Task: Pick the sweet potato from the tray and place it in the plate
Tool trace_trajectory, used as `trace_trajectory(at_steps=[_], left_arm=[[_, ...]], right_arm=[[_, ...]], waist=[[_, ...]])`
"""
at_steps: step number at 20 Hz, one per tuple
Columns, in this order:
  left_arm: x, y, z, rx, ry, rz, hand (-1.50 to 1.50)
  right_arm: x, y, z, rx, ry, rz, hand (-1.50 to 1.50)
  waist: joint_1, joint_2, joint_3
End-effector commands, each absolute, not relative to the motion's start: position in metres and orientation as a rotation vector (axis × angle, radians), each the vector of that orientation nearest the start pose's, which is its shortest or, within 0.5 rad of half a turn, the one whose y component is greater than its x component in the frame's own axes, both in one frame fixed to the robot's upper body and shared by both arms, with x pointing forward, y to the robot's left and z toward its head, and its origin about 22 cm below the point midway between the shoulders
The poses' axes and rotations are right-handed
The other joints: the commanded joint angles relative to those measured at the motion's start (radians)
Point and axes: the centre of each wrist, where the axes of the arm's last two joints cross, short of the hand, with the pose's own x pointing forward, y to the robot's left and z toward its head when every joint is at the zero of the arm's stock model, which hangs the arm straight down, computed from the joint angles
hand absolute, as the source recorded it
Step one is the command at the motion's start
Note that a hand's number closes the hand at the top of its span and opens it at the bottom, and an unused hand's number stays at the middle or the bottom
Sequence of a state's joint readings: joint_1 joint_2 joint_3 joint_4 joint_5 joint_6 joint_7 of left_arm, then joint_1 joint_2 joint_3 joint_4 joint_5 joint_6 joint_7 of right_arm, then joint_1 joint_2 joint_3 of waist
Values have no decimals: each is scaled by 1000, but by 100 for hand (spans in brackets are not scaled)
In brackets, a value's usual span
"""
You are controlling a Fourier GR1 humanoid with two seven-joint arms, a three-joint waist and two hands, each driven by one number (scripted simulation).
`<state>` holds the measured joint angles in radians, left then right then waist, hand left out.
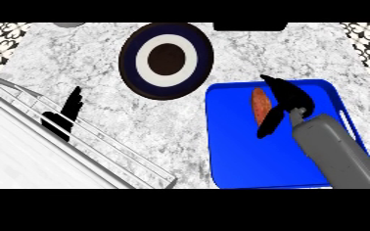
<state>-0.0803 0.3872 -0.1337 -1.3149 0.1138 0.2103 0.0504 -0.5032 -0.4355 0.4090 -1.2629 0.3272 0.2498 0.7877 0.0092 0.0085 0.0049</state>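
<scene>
sweet potato (pixel 259 106) lies on the blue tray (pixel 245 161), in its far half, an orange-brown oblong standing lengthwise from near to far. most of it shows; the right hand (pixel 289 98) covers its near right end. the hand comes in from the lower right on a grey forearm (pixel 331 151) that is cut off by the lower edge. its black fingers are curved: one part arcs over the far end of the potato, another hangs down past its near end, so the hand brackets the potato from the right. whether the fingers actually press on it cannot be made out, as the contact is hidden behind the hand; it looks half open, cupped round the potato rather than clamped.

the tray is a flat rectangle with rounded corners and a raised rim, glossy blue; its near edge is cut off, and the forearm hides part of its right side. just beyond its far-left corner, close but apart, sits the plate (pixel 167 60): round, with a dark outer rim, a navy band, a white ring and a dark centre.

the left hand (pixel 63 117) shows at the left, resting open with fingers pointing up, over the edge of a white ribbed surface (pixel 43 156) that fills the near-left corner. the counter (pixel 108 103) is grey-white mottled stone. at the far edge, a grey shape on the left and a black one to the right are too cut off to tell.
</scene>
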Motion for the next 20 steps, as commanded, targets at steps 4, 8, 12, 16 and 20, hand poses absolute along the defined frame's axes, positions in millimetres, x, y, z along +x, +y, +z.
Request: trace_trajectory(at_steps=[4,8,12,16,20], left_arm=[[289,274,34,236,-1567,-218,0],[301,262,34,214,-1567,-205,0],[301,280,34,232,-1560,-207,0],[282,262,30,211,-1557,-220,0],[292,261,29,226,-1563,-205,0]], right_arm=[[345,-216,41,-630,-713,976,-150],[343,-222,40,-691,-816,984,150],[341,-206,28,-711,-824,992,150],[343,-231,27,-754,-852,971,150],[338,-228,23,-751,-886,923,150]], waist=[[-3,-7,-4],[-20,-5,-4],[-17,-6,-5],[-8,-11,-3],[-26,-10,-4]])
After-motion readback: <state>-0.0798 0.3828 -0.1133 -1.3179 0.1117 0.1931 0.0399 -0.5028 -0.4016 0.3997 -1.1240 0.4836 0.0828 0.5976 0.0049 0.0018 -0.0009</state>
